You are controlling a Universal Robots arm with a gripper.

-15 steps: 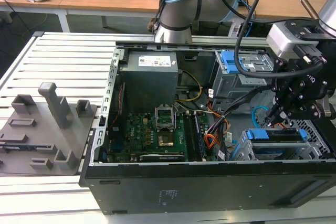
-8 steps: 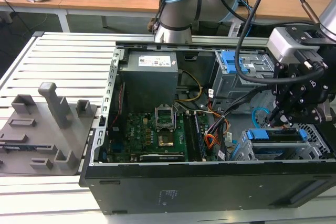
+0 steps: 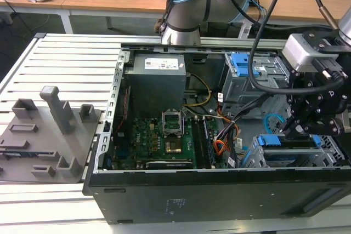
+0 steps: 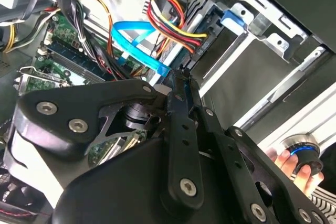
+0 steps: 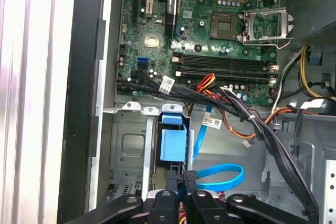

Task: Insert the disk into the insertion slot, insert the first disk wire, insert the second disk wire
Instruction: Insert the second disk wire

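The disk sits in the insertion slot (image 3: pixel 329 149) at the case's corner on the exterior view's right, and its blue frame (image 3: pixel 269 141) (image 5: pixel 173 145) shows there. My gripper (image 3: pixel 293 127) (image 5: pixel 184 179) (image 4: pixel 178 74) hangs just over the disk's back edge. Its fingers are close together, shut on the dark plug end of the second disk wire (image 5: pixel 223 174) (image 4: pixel 134 35), a flat light-blue cable that loops away from the tips. The first disk wire (image 4: pixel 170 19), a red, yellow and black bundle, runs down beside the fingertips. Its end is hidden.
The green motherboard (image 3: pixel 159 135) and power supply box (image 3: pixel 156 80) fill the case's left half. A darker cage with blue tabs (image 3: pixel 247 64) stands behind the bay. Black cable bundles (image 5: pixel 262 129) cross nearby. A grey fixture (image 3: pixel 49 130) lies outside the case. A hand (image 4: pixel 289 163) holds a knob.
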